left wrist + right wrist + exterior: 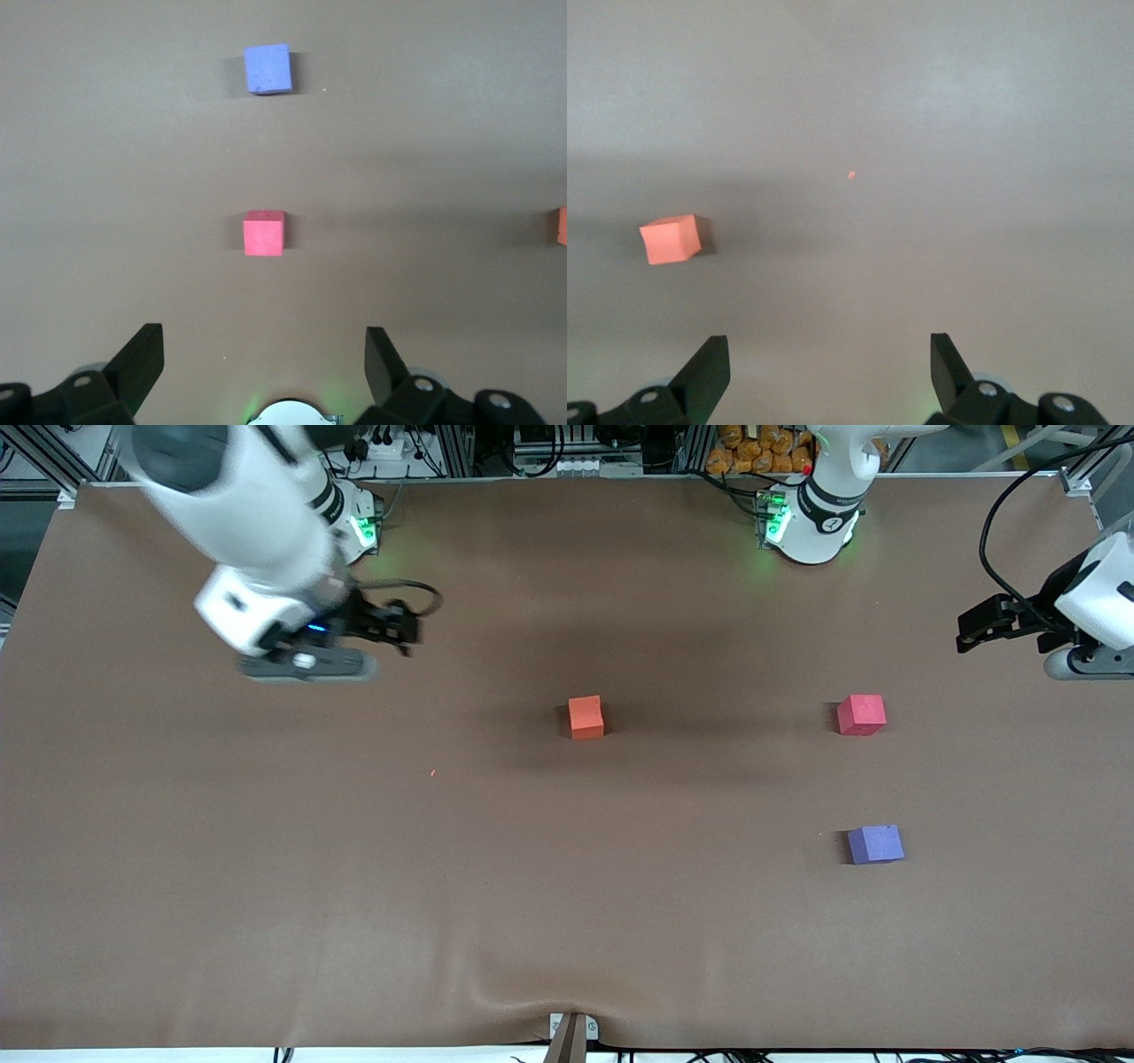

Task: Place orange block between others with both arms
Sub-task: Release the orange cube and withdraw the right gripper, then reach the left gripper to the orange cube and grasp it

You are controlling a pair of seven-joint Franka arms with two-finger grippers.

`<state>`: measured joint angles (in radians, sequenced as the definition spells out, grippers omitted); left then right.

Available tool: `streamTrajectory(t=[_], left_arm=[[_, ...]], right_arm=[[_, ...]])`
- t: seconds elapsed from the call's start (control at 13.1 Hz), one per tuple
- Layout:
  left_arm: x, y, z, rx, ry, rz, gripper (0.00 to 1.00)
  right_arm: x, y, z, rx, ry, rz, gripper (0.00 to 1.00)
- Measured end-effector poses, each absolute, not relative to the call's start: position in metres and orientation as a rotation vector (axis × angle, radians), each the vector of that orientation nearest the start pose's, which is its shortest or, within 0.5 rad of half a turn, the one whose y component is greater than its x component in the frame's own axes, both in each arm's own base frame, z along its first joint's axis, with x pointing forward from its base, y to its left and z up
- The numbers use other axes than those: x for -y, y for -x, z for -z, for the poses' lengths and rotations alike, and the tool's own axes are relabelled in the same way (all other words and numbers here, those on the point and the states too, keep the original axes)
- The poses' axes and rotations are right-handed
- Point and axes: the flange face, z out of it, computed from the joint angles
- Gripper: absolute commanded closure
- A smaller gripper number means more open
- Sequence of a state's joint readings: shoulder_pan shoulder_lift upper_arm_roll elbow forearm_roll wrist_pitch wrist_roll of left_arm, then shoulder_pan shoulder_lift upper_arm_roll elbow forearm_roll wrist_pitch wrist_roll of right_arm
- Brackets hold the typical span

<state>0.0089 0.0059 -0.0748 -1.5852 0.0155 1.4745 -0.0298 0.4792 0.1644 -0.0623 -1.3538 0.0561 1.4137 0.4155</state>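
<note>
A: Start big. The brown table (266, 886) carries everything; the right gripper (390, 627) hangs above its right-arm end, fingers spread and empty, and the left gripper (988, 627) hangs at the left-arm end, also spread and empty.

B: And the cubes?

A: The orange block (586, 717) sits mid-table. The pink-red cube (861, 715) and purple-blue cube (875, 844) lie toward the left arm's end, the purple-blue one nearer the front camera.

B: Risks?

A: Likely a clumsy handover, or squeezed foam springing free. The gap between the others looks modest, so a wide-open release could nudge either one. There's also a tiny orange speck (432, 772).
</note>
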Motion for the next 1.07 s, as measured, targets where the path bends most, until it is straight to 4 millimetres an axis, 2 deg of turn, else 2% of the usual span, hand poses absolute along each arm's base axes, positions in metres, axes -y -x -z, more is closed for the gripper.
streamTrajectory(t=[0.23, 0.46, 0.77, 0.92, 1.07], left_arm=[[0.060, -0.558, -0.581, -0.114, 3.139, -0.210, 0.00], [0.118, -0.575, -0.542, -0.073, 3.168, -0.228, 0.00], [0.249, -0.565, -0.473, 0.057, 3.123, -0.315, 0.00], [0.307, -0.553, -0.443, 0.140, 3.112, -0.301, 0.00], [0.360, -0.536, -0.416, 0.189, 3.110, -0.281, 0.00]], right_arm=[[-0.171, -0.537, -0.649, 0.046, 3.121, -0.177, 0.00], [-0.092, -0.542, -0.663, 0.017, 3.106, -0.176, 0.00], [-0.011, -0.534, -0.670, -0.017, 3.087, -0.248, 0.00], [0.012, -0.531, -0.672, 0.012, 3.079, -0.246, 0.00], [0.020, -0.531, -0.672, 0.042, 3.094, -0.244, 0.00]])
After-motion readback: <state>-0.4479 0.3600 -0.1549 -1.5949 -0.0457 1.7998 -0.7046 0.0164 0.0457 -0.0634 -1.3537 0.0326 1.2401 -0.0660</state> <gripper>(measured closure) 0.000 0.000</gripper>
